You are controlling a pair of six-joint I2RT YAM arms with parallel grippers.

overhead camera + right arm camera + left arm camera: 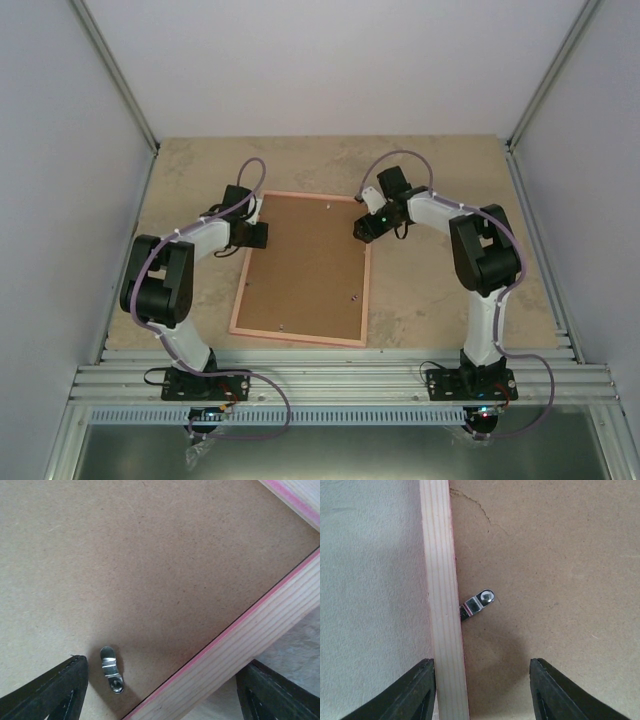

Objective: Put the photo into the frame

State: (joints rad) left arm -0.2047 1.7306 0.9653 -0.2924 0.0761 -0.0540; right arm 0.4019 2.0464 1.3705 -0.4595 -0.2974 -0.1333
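**Frame lies face down, backing board set in it**

The frame lies flat in the middle of the worktop, with its pale wood back upward and only a thin pink line showing at the inner edge. It looks light and stiff, but the rails are thin, so I judge it better to take it by a rail and not to twist it. The brown backing board fills the opening. It is flat hardboard with almost nothing to grip, and it probably must come out first.

A small metal clip reaches from the board to the left rail. Another clip lies wholly on the board and does not reach the right rail. These clips are tiny and may be slippery.

The left claw hangs over the left rail with its jaws apart. The right claw is also spread, above the right rail. The photo is not seen in any view.
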